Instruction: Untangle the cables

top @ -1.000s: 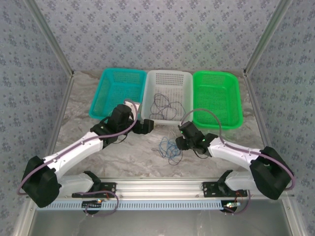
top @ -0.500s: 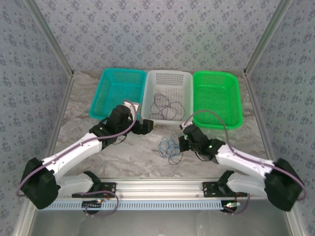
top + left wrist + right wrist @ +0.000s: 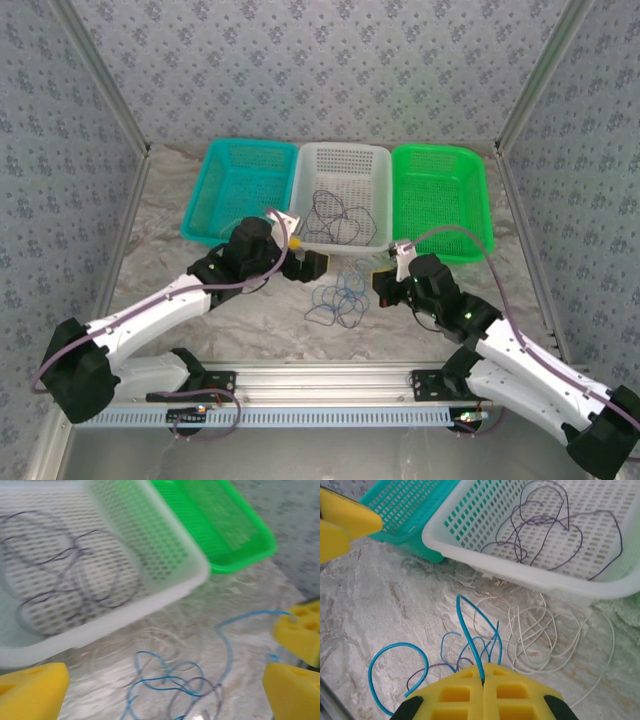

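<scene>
Tabletop: blue cable in right jaws.

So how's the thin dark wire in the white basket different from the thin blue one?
The thin dark wire lies in the white plastic basket; the thin blue wire sprawls on the marbled tabletop. The dark wire is untouched; the blue wire is pinched by the shut right gripper. Both loop loosely.

Left basket, middle basket and right basket stand abreast at the table's back.
Some cables lie in the middle basket; loose cables lie just before it, perhaps touching its wall, between left gripper and right gripper.
</scene>
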